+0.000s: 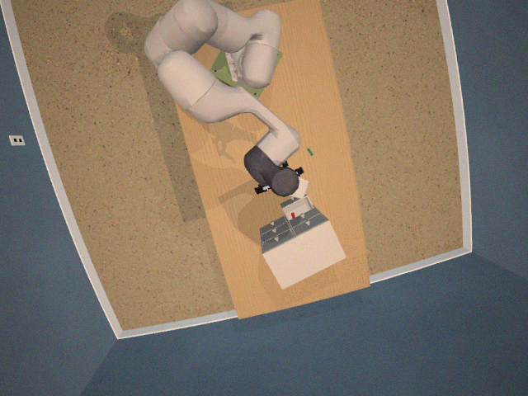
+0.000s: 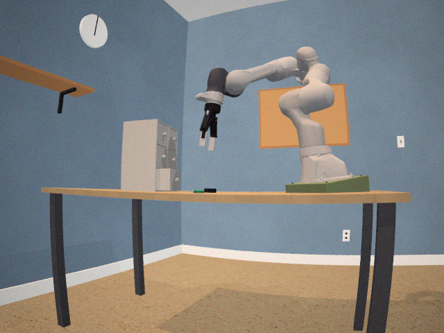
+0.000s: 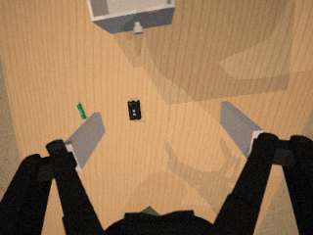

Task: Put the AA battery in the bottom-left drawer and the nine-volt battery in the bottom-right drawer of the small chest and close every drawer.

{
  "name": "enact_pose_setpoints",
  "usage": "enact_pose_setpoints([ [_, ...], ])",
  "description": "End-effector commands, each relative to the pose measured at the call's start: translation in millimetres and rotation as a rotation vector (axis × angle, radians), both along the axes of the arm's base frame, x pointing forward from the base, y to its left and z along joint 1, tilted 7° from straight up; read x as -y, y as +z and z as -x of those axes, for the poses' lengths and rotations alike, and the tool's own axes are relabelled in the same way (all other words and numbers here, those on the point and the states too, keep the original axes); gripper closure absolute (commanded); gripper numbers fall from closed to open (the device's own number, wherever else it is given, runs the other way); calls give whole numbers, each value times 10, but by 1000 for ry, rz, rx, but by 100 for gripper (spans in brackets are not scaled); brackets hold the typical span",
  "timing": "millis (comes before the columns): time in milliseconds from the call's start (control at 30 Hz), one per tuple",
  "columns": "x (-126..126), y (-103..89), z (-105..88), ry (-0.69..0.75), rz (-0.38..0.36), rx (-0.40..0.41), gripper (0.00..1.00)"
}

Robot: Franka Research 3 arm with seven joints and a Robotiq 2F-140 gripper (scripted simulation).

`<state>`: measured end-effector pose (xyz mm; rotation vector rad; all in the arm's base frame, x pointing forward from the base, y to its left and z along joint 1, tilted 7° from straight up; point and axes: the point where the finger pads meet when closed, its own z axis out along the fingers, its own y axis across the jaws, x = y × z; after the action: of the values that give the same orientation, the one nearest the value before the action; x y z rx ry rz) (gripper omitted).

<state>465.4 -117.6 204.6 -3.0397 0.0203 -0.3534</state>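
The black nine-volt battery (image 3: 134,110) lies flat on the wooden table, also in the side view (image 2: 209,190). My gripper (image 3: 159,117) (image 2: 207,143) is open and empty. It points down, high above the table, with the battery below and between the fingers, nearer the left one. The small chest (image 1: 300,245) (image 2: 146,154) stands upright. Its bottom-row left drawer (image 1: 296,209) is pulled out, with its front in the wrist view (image 3: 132,12). A small red thing (image 1: 293,215) lies in it. The other drawers look pushed in.
A small green cylinder (image 3: 81,111) lies on the table left of the nine-volt battery in the wrist view, right of it in the overhead view (image 1: 309,151). The arm's green base plate (image 2: 328,184) stands at the far end of the table. The table's long edge runs near the green cylinder.
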Motion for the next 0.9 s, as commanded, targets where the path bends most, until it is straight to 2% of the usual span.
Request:
enact_pose_setpoints([
  [0,12,-76,175,51,13,-95,0],
  [300,12,-64,176,53,13,-123,0],
  [867,12,-64,176,54,13,-124,0],
])
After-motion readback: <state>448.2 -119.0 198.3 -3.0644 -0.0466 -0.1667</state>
